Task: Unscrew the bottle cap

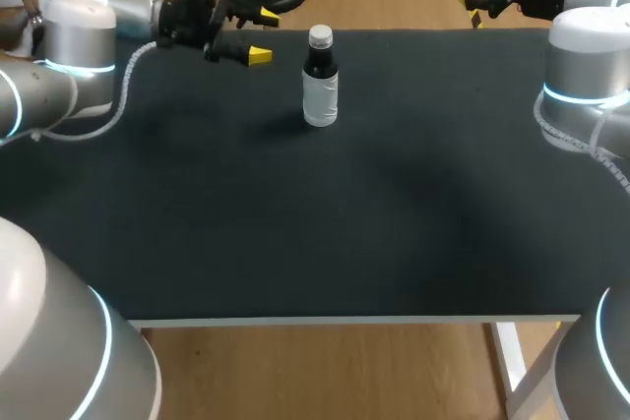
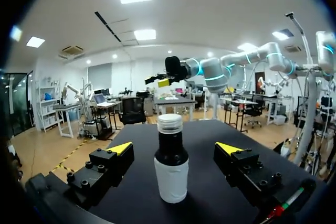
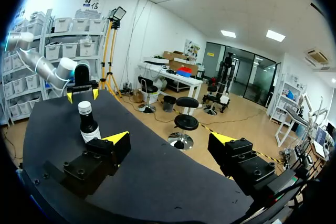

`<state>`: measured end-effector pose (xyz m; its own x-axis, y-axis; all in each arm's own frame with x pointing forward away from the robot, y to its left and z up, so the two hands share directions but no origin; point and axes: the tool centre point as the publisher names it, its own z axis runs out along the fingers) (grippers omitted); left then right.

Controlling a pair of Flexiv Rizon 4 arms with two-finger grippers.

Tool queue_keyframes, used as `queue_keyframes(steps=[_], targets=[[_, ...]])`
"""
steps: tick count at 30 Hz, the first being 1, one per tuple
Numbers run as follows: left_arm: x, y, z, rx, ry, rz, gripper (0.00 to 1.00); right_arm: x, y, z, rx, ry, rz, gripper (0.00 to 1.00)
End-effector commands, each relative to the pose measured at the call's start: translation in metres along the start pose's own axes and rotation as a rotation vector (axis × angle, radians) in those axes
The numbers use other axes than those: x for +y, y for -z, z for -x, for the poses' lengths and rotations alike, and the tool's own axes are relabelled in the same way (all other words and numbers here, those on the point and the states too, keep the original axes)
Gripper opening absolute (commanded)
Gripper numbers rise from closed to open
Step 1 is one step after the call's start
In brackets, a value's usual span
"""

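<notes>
A small dark bottle [image 1: 320, 81] with a white label and a pale screw cap [image 1: 320, 36] stands upright on the black table [image 1: 325, 233], toward the back middle. My left gripper [image 1: 262, 34] hovers open just left of the bottle, well below its cap, touching nothing. In the left wrist view the bottle [image 2: 171, 161] stands a short way ahead of the open left gripper [image 2: 175, 147], centred on the gap between its fingers. My right gripper [image 1: 469, 1] is open at the far right corner, well away. In the right wrist view the bottle [image 3: 88, 124] shows beyond one finger of the right gripper [image 3: 167, 140].
The table's front edge [image 1: 345, 321] runs across the near side. My right arm's elbow [image 1: 586, 76] stands over the right side of the table and my left arm's elbow [image 1: 74, 41] over the back left corner.
</notes>
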<state>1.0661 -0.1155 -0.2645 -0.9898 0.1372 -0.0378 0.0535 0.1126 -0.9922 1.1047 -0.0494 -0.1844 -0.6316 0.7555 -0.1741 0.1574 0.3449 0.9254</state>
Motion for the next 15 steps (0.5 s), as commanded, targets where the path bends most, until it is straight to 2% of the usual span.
queue_keyframes(steps=[1,15], targets=[[0.010,-0.010,0.012,0.043,-0.020,-0.031,1.00,-0.001,0.000,0.000,0.001,0.000,0.001,1.00],[0.017,-0.044,0.024,0.126,0.004,-0.086,1.00,-0.001,0.000,0.000,0.001,0.000,0.001,1.00]])
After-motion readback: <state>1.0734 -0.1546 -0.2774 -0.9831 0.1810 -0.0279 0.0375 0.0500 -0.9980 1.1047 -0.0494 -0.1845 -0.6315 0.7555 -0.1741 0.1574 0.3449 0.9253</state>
